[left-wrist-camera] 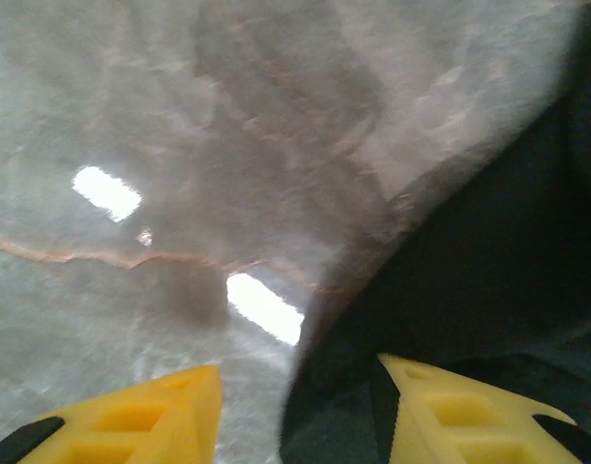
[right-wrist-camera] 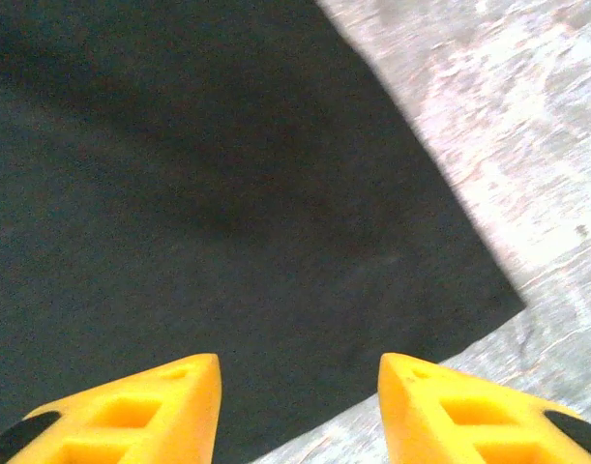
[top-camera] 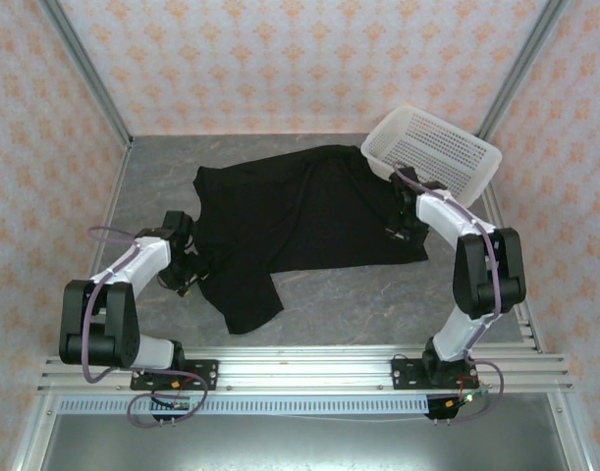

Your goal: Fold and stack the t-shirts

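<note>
The black t-shirt (top-camera: 300,221) is seen spread, plain side up and somewhat rumpled, across the middle of the table (top-camera: 378,304), with one lobe of cloth trailing toward the near left. No fold is judged to have been made yet, so the step in hand is taken to be the flattening and first grasp before folding. The left claw (left-wrist-camera: 297,375) is held low at the shirt's left edge, its fingers apart, with bare table under one finger and dark cloth under the other; nothing is gripped. The right claw (right-wrist-camera: 297,362) is likewise held apart and empty, poised over the shirt close to its near right corner, where a straight edge is seen running to a clean point. For the next move, each claw would probably need to be lowered onto its edge and closed on one layer of cloth, so that the shirt can be pulled taut or lifted over. Open table is available in front of the shirt and along the left side. Less room is offered at the far right, where the white basket (top-camera: 378,147) is seen just beside, perhaps touching, the shirt's far right part, and a snag there is judged possible.
</note>
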